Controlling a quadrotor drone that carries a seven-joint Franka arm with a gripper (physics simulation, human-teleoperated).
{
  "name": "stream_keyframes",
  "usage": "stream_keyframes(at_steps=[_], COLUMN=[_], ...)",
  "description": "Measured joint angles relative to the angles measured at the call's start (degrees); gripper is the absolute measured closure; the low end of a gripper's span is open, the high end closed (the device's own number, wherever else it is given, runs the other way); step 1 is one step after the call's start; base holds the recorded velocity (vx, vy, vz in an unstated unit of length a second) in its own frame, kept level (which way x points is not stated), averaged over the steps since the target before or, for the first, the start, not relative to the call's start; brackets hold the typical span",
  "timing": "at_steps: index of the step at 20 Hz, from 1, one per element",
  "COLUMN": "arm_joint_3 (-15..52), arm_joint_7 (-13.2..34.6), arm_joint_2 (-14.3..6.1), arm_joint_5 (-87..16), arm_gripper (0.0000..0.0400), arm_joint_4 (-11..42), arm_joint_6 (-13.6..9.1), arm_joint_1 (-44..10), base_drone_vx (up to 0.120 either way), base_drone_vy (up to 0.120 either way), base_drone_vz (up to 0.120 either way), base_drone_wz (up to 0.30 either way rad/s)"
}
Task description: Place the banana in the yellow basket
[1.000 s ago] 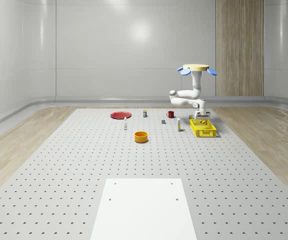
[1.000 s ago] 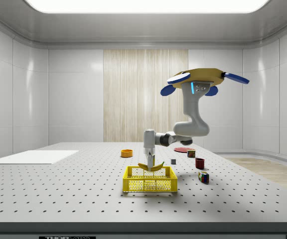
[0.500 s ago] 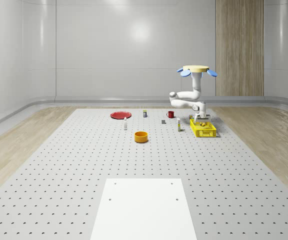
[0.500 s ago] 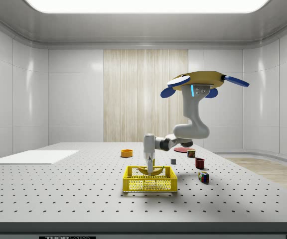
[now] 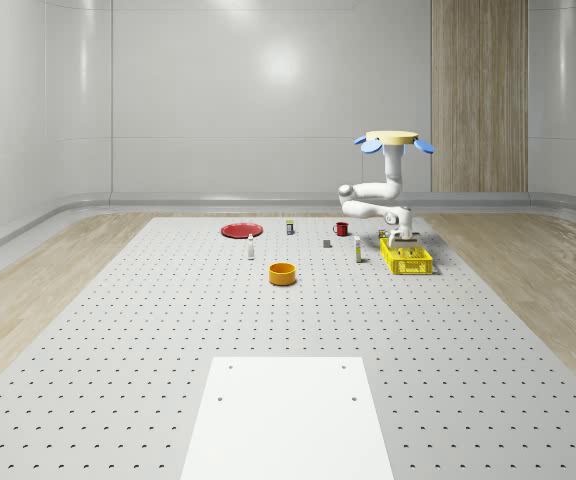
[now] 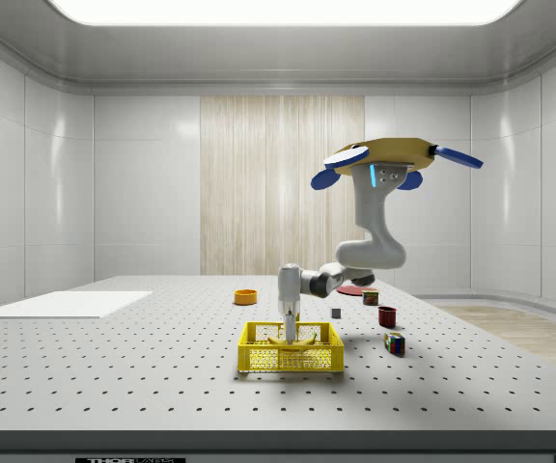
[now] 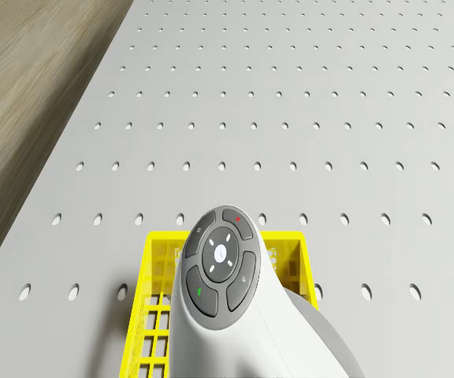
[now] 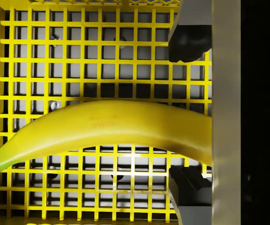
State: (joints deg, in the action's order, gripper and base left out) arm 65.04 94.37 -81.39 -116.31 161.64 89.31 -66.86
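Wrist view alone shows the end effector (image 8: 187,112) spread open, banana (image 8: 111,129) lying free in yellow basket (image 8: 13,61).

We lose the banana's (image 8: 116,126) green tip past the wrist view's edge. From the drone, the arm (image 7: 235,315) hides most of the yellow basket (image 7: 158,268).

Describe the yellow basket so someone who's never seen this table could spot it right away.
On the big perforated table, look under the hovering drone, at the whole-scene view's right. The yellow basket sits below the gripper, with the banana inside. It's the one square, lattice-walled container; the nearby orange bowl is round and solid.
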Motion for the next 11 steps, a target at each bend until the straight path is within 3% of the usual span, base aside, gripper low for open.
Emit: stream_keyframes(at_steps=[4, 11], arm_joint_3=[2.0, 3.8], arm_joint_7=[0.6, 1.1], arm_joint_2=[0.1, -0.1], arm_joint_5=[2.0, 3.8], arm_gripper=[0.0019, 0.0004], arm_joint_4=[0.7, 1.3], arm_joint_6=[-0.9, -1.4], arm_joint_1=[0.3, 0.3], base_drone_vx=[0.0, 0.0], base_drone_vy=[0.0, 0.0], base_drone_vz=[0.0, 0.0], base_drone_wz=[0.0, 0.0])
